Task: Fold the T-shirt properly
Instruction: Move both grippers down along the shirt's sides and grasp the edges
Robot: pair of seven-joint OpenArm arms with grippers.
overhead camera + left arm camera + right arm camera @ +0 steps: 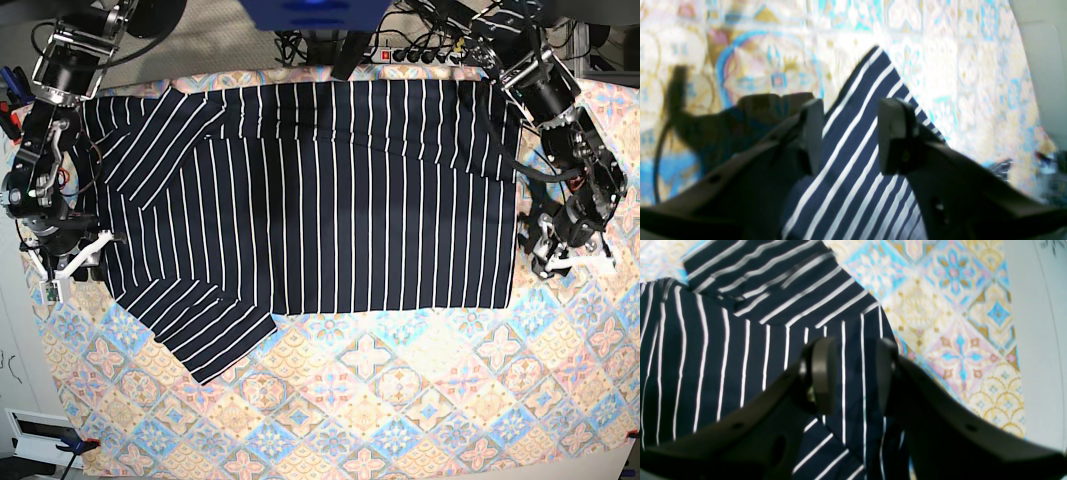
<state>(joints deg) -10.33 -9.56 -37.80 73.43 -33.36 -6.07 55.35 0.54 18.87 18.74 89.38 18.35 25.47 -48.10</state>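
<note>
The T-shirt (330, 200), dark navy with thin white stripes, lies spread sideways on the tablecloth, both sleeves at the left and the hem at the right. My left gripper (572, 262) sits just off the hem's right edge. In the left wrist view its fingers stand apart, left gripper (850, 133) open above a pointed corner of the T-shirt (853, 160). My right gripper (68, 262) is at the shirt's left edge. The right wrist view shows the right gripper (857, 373) open over the T-shirt (723, 356) edge below a sleeve, gripping nothing.
A pastel patterned tablecloth (400, 400) covers the table. A power strip (430, 52) and cables lie along the back edge. A dark cable (660, 156) loops at the left of the left wrist view. White surface (1037, 340) borders the cloth.
</note>
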